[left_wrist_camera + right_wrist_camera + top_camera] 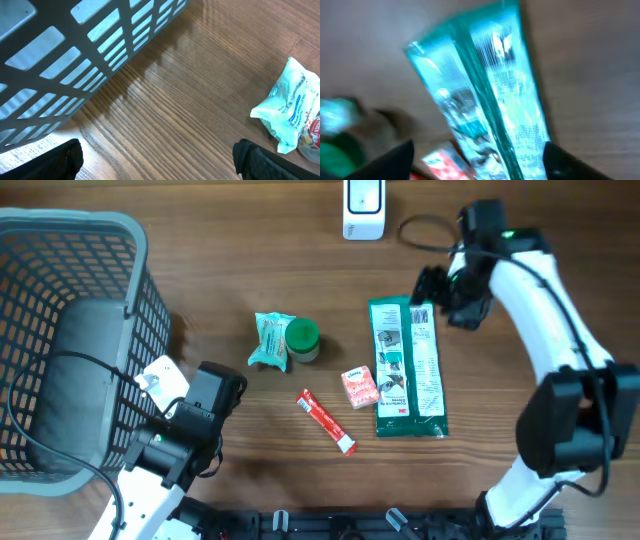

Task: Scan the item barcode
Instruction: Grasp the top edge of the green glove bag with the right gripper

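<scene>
The item I am going for is the long green-and-white flat pack [408, 370]. It lies flat on the desk [250, 240] right of centre, at about 3 o'clock from the green-lidded jar [302, 338], with its far end pointing to 12 o'clock.

It looks like thin glossy film over something flat. I judge it light, floppy along its length and slick, likely to sag or slide if pinched at one tip. I would take it across its narrow width near the 12 o'clock end, on the firmer edge, keeping the printed face free for the white scanner [362, 210] at 12 o'clock.

My right claw [432, 298] sits over that far end. In the blurred wrist view its fingers stand apart either side of the pack, and I cannot tell whether either pad touches it. My left claw [228, 383] is spread wide with nothing between its fingers. It is well above bare wood beside the basket, with the teal snack packet [292, 107] toward 3 o'clock.

The grey lattice basket [130, 240] stands at 9 o'clock. I see a grey shape inside it and cannot tell whether that is the floor or an object. The jar's contents are hidden by its lid.
</scene>
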Motion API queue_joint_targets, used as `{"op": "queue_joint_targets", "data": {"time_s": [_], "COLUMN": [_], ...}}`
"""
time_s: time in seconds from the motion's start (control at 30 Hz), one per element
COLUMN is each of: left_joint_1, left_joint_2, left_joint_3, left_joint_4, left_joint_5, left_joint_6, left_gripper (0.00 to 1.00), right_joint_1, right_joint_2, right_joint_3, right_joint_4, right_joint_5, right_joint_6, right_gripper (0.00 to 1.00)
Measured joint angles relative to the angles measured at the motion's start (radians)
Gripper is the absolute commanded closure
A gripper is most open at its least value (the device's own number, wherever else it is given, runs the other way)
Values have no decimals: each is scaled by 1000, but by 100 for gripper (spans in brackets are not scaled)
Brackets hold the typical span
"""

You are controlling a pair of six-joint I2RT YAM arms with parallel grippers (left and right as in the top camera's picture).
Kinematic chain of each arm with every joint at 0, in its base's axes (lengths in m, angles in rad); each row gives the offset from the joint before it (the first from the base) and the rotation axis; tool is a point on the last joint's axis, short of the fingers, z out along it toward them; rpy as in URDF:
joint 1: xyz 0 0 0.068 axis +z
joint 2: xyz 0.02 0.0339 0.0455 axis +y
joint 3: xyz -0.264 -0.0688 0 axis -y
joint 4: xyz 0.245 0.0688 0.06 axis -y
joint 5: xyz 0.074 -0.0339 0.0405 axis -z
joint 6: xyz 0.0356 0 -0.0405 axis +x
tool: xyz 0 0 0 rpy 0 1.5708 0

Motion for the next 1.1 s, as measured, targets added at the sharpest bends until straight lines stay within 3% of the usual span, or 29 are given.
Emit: {"op": "queue_joint_targets", "data": {"time_s": [0.23, 0.53, 0.73, 0.83, 0.9, 0.93, 0.97, 1.0, 1.03, 1.1], "left_joint_1": [0, 0, 0, 0, 0, 0, 0, 0, 0, 0], "left_joint_2": [0, 0, 0, 0, 0, 0, 0, 0, 0, 0], "left_joint_3": [0, 0, 0, 0, 0, 0, 0, 0, 0, 0], "left_joint_4": [0, 0, 0, 0, 0, 0, 0, 0, 0, 0], "left_joint_5": [0, 0, 0, 0, 0, 0, 0, 0, 0, 0], "left_joint_6": [0, 0, 0, 0, 0, 0, 0, 0, 0, 0], "left_gripper": [0, 0, 0, 0, 0, 0, 0, 0, 0, 0], "right_joint_1": [67, 142, 179, 158, 147, 145, 145, 145, 145, 145], "right_joint_2": [36, 26, -5, 3, 3, 2, -9, -25, -37, -45], "right_joint_3": [-336, -413, -411, -360, -303, -261, -217, -203, -198, -193], "right_joint_4": [155, 190, 189, 131, 93, 92, 127, 185, 231, 362], "right_joint_5": [-36, -157, 76, 253, 338, 374, 403, 417, 426, 443], "right_joint_6": [32, 71, 267, 278, 278, 280, 283, 278, 272, 248], "right_gripper": [96, 95, 96, 95, 77, 56, 47, 45, 50, 91]}}
